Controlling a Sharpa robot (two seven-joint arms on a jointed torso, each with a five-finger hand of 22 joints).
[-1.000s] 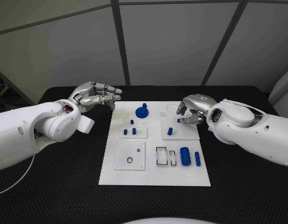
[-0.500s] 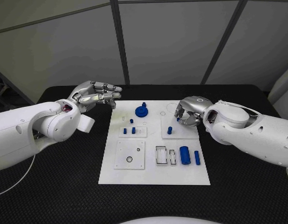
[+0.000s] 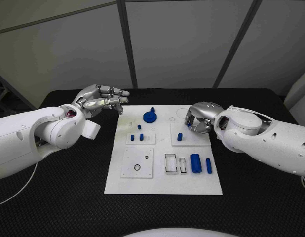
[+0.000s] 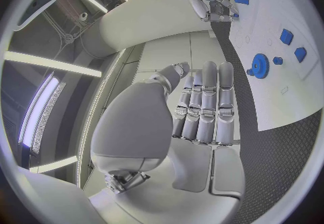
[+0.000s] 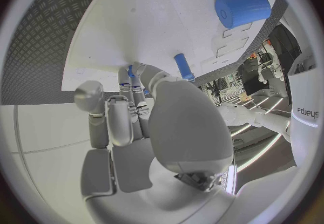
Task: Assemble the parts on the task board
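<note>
Left hand (image 3: 101, 100) hovers above the black surface (image 3: 67, 177) just off the far left corner of the task board (image 3: 163, 187); fingers extended side by side with the thumb alongside, nothing in it, so it is idle for now. On the board, left to right: a white block (image 3: 141, 139) carrying 2 short blue pegs (image 3: 137, 138) standing in it, with 1 small blue peg (image 3: 139, 127) just beyond it; nearer the robot, a white plate (image 3: 137, 163) with an oval opening and a small ring opening, both unfilled. The blue gear (image 3: 150, 117) lies flat toward the far edge at board centre. Centre-right, rectangular slots (image 3: 171, 164) look unfilled, and a thick blue cylinder (image 3: 195, 163) and a thin blue rod (image 3: 209, 166) lie loose beside them. Right hand (image 3: 197, 121) is low over the far right white block (image 3: 183, 134), fingers curled toward a short blue peg (image 3: 179, 138) there; cannot tell whether the fingertips actually grip it or only touch. Judgement: early to middle stage. Some pegs and the gear appear seated; cylinder, rod, and plate openings are left.
</note>
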